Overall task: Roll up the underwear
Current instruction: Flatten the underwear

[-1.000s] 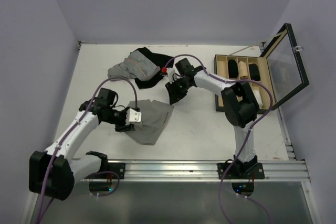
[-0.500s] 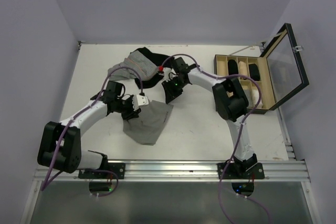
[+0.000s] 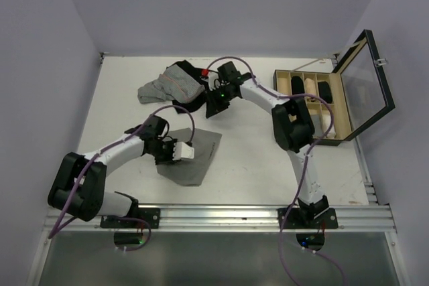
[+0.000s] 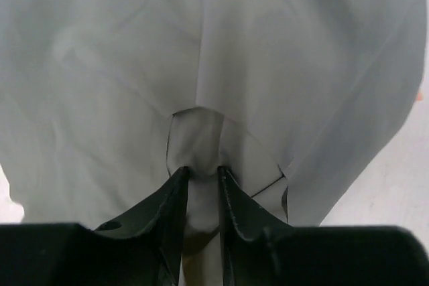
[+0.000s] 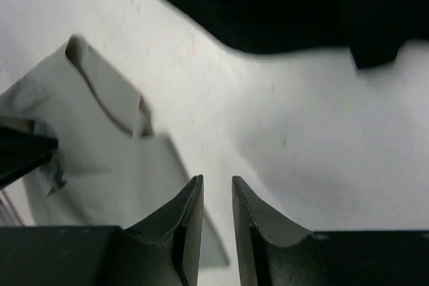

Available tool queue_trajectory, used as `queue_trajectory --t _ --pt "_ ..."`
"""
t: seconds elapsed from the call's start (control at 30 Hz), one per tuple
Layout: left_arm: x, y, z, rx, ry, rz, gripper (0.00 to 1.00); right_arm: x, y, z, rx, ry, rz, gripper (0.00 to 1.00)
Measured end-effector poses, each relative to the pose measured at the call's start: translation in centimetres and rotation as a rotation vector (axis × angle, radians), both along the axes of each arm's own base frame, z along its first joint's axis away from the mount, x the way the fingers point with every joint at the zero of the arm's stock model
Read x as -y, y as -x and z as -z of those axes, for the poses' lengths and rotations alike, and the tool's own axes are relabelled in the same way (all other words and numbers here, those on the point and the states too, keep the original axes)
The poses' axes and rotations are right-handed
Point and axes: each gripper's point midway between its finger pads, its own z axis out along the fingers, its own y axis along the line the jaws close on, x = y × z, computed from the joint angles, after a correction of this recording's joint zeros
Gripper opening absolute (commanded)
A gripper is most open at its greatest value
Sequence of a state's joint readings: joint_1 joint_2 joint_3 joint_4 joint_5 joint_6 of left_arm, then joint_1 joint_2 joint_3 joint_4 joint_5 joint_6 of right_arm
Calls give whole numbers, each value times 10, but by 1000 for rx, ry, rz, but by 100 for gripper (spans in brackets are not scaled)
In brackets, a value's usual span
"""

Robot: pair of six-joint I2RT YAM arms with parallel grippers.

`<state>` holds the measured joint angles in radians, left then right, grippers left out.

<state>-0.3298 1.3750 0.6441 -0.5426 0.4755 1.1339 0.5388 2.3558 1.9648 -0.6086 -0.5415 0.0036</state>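
The grey underwear [image 3: 204,147] lies rumpled on the white table in front of the left arm. My left gripper [image 3: 186,153] rests on its left part. In the left wrist view the underwear [image 4: 281,65] fills the frame, and the left gripper [image 4: 201,171] is narrowly open over a raised fold of it. My right gripper [image 3: 213,105] hovers further back, near the black garment and apart from the underwear. Seen from the right wrist, the right gripper [image 5: 216,184] stands narrowly open over bare table with nothing between the jaws, and the underwear [image 5: 100,145] lies to its left.
A black garment [image 3: 193,102] and a grey-and-white pinstriped garment [image 3: 164,86] lie at the back centre; the black garment [image 5: 301,11] also shows in the right wrist view. A wooden compartment box [image 3: 277,108] with its glass lid [image 3: 367,78] raised stands at the right.
My left gripper has dropped onto the underwear and its jaws have narrowed over a fold. My right gripper has drawn back from the underwear's far corner toward the black garment.
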Motion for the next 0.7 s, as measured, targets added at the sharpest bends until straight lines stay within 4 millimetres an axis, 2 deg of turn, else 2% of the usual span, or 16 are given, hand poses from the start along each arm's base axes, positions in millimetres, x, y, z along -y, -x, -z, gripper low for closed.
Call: queue_trajectory --t 0.03,0.1,0.23,0.33,0.37,0.4,0.47,0.53,0.6,0.63,0.7 --pt "1 0 0 12 -15 13 25 12 12 -4 -22 12 9 29" --pt "16 7 0 17 -23 68 23 39 35 -15 -61 27 34 28" --pt "53 18 1 -56 -20 103 19 102 71 -40 -103 32 120 26" --pt "96 25 -2 -158 12 93 20 145 81 -49 -113 30 198 26" --pt "111 28 -3 -194 28 81 22 156 80 -49 -117 30 220 26" --pt "123 30 -5 -223 43 64 33 166 80 -49 -123 31 239 26" --pt "145 33 -9 -283 77 9 34 182 82 -45 -144 42 259 26" --pt "159 24 -19 -301 113 -65 40 189 91 -40 -175 51 254 28" --pt "167 6 -34 -284 192 -146 44 191 105 -34 -219 64 235 28" --pt "167 -4 -43 -269 227 -182 45 191 112 -32 -237 70 224 28" --pt "155 -38 -68 -199 316 -299 47 190 122 -30 -262 85 195 29"
